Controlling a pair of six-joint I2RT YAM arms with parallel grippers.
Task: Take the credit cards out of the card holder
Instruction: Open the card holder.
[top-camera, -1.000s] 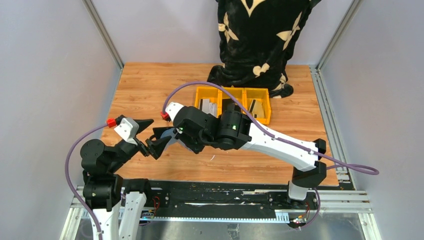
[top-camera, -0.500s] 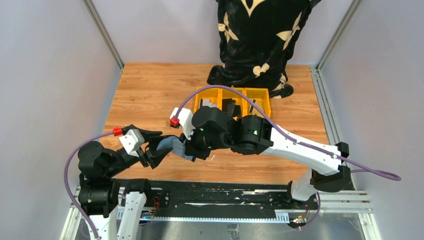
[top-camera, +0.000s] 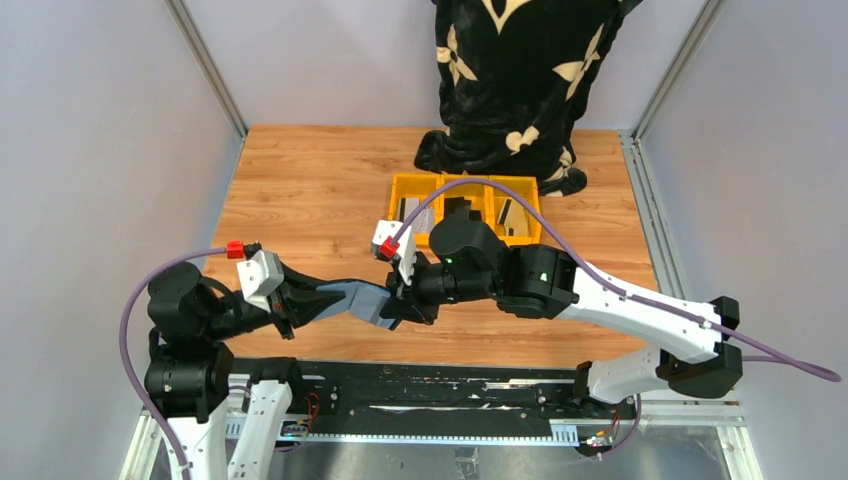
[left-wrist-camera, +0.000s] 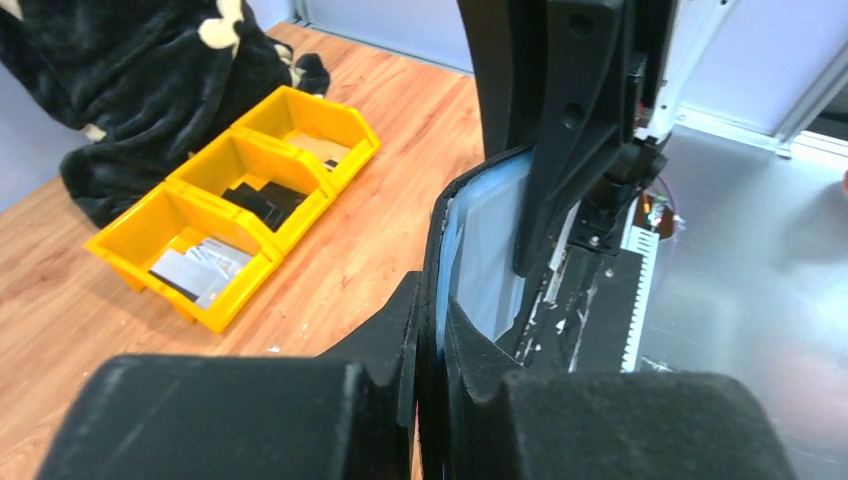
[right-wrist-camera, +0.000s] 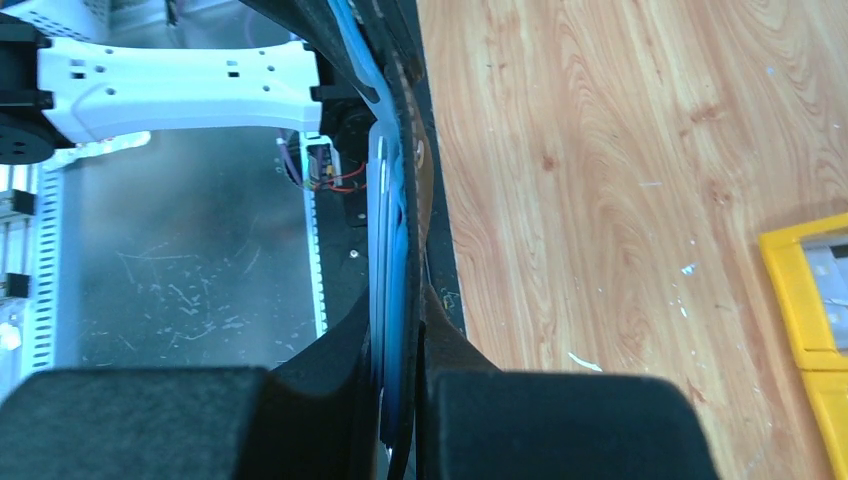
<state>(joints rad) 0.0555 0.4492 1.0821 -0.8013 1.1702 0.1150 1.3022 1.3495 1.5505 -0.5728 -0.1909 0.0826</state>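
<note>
**Surface** (top-camera: 300, 180): one, wood-grain. It carries the bins at its far side.

**Black fabric with a pale pattern** (top-camera: 510, 70): one mass at the far edge, just behind the bins.

**Arms:** two. The left arm (top-camera: 190, 310) and the right arm (top-camera: 600, 295) both reach toward the middle of the near side, with their tools facing each other.

**Yellow bins** (top-camera: 465, 205): three, side by side in one row. In the top view the left bin holds grey flat pieces and the middle bin holds black flat pieces. The contents of the right bin cannot be identified.

**Left tool** (top-camera: 318, 300): fingers drawn together and clamped on one end of the card holder (top-camera: 365, 298). The left wrist view shows the holder's black edge (left-wrist-camera: 432, 270) pinched between both fingers.

**Right tool** (top-camera: 405, 300): fingers drawn together and clamped on the opposite end. The right wrist view shows the black cover (right-wrist-camera: 408, 190) and the blue inner layers pinched between them.

**Card holder:** one, black. It is held aloft and stretched between the two tools above the near part of the surface, with its grey-blue inner side showing.

**Credit cards:** pale blue-grey sheets (left-wrist-camera: 485, 250) sit inside the holder, seen edge-on as several layers. Cards cannot be told from sleeves, so no count can be given.
</note>
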